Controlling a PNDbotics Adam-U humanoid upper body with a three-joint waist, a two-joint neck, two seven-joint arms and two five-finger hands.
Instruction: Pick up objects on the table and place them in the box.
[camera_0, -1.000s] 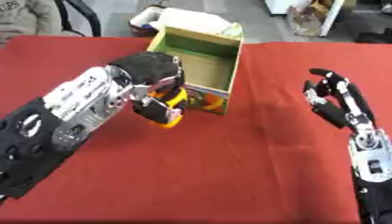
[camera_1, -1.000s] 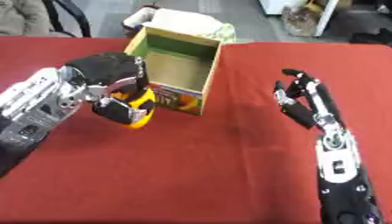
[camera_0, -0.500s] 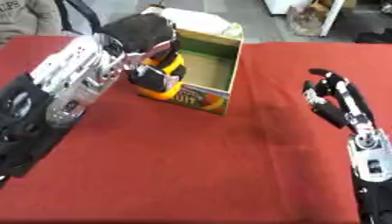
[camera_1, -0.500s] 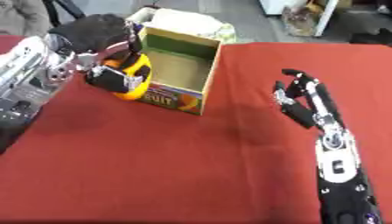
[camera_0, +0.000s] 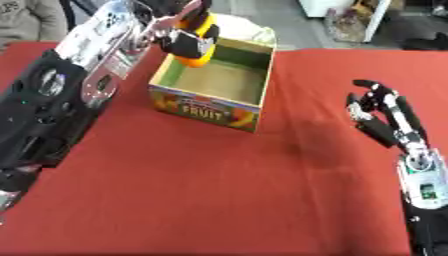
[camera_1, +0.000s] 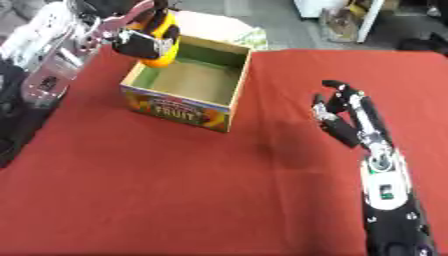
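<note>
A cardboard box (camera_0: 206, 106) printed with "FRUIT" stands open on the red table; its inside looks bare. My left hand (camera_0: 166, 27) is shut on a yellow and black object (camera_0: 196, 44), holding it in the air over the box's left wall. My right hand (camera_0: 381, 110) rests open on the cloth at the right, fingers pointing away, well apart from the box.
The red tablecloth (camera_0: 219, 190) covers the whole work surface. A pale bundle (camera_0: 254, 32) lies just behind the box. Beyond the table's far edge are floor and furniture (camera_0: 350, 20).
My left hand has lifted the yellow and black object from in the air beside the box up and over the box's left wall. The right hand has stayed in place.
</note>
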